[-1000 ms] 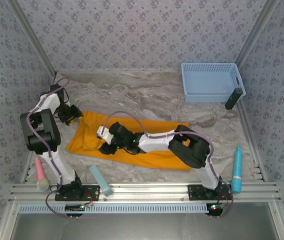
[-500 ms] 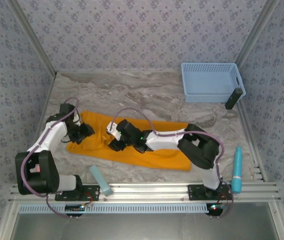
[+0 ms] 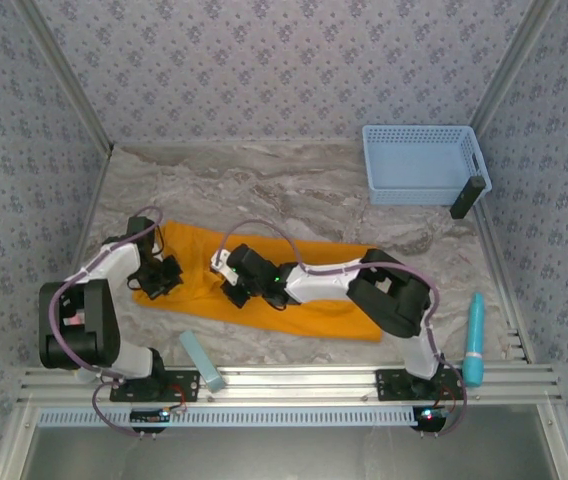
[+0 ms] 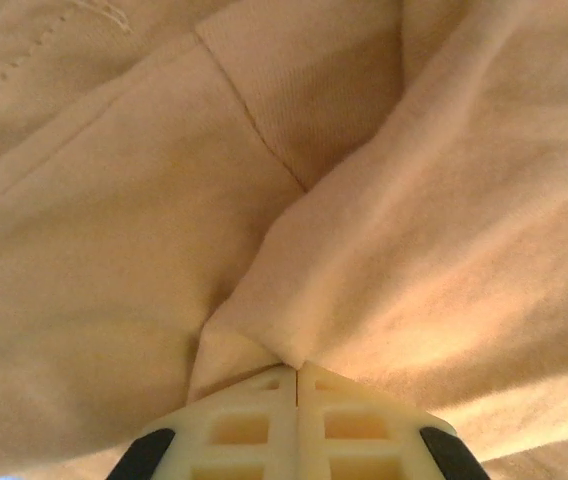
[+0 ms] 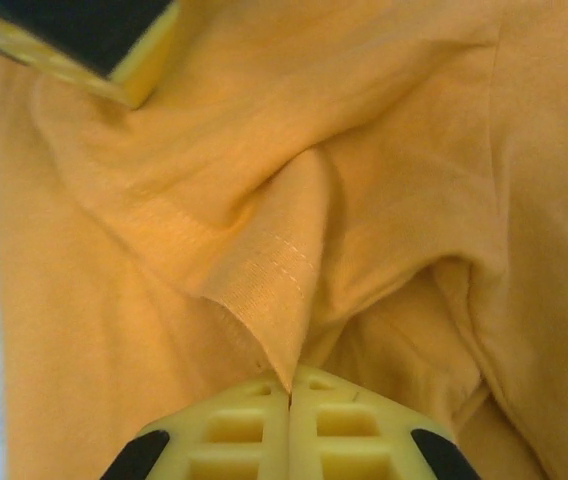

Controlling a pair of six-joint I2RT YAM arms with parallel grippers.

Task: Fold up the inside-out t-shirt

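The inside-out t-shirt [image 3: 192, 265] lies folded lengthwise on the desk [image 3: 294, 190], toward its near edge. The left gripper [image 4: 295, 372] pinches a fabric fold at the shirt's left end. The right gripper [image 5: 290, 380] clamps a stitched hem fold near its middle.

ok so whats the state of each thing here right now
t-shirt, lying folded lengthwise on the table, cloth pinched up in two spots
left gripper, jaws shut on a fold of the t-shirt
right gripper, jaws shut on a stitched hem of the t-shirt
light blue basket, upright at the far right, looks empty
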